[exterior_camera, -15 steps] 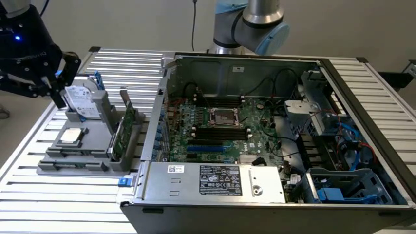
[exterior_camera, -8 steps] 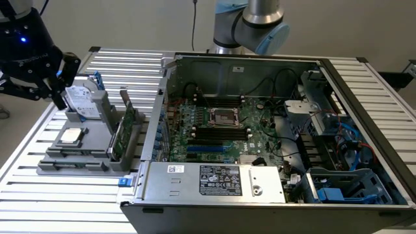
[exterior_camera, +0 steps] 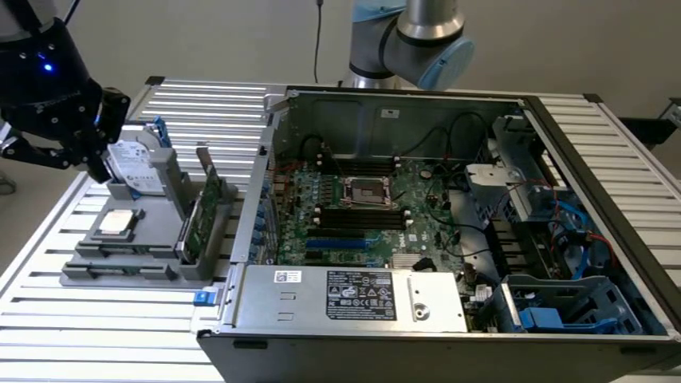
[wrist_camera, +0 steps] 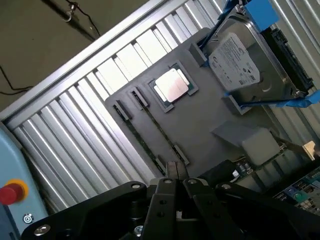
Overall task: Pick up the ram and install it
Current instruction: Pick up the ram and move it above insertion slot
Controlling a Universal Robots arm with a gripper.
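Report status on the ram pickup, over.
Pincer shut, empty, above the gray tray. Ram on edge in its tray slot, not picked up. Processor and hard drive on same tray, apart from ram.

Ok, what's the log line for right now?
gripper: fingers shut, empty, near gray holder | ram: in holder, not picked up

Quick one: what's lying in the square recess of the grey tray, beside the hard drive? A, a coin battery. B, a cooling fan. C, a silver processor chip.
C: a flat silver processor chip sits in the square recess of the grey tray, next to the hard drive.
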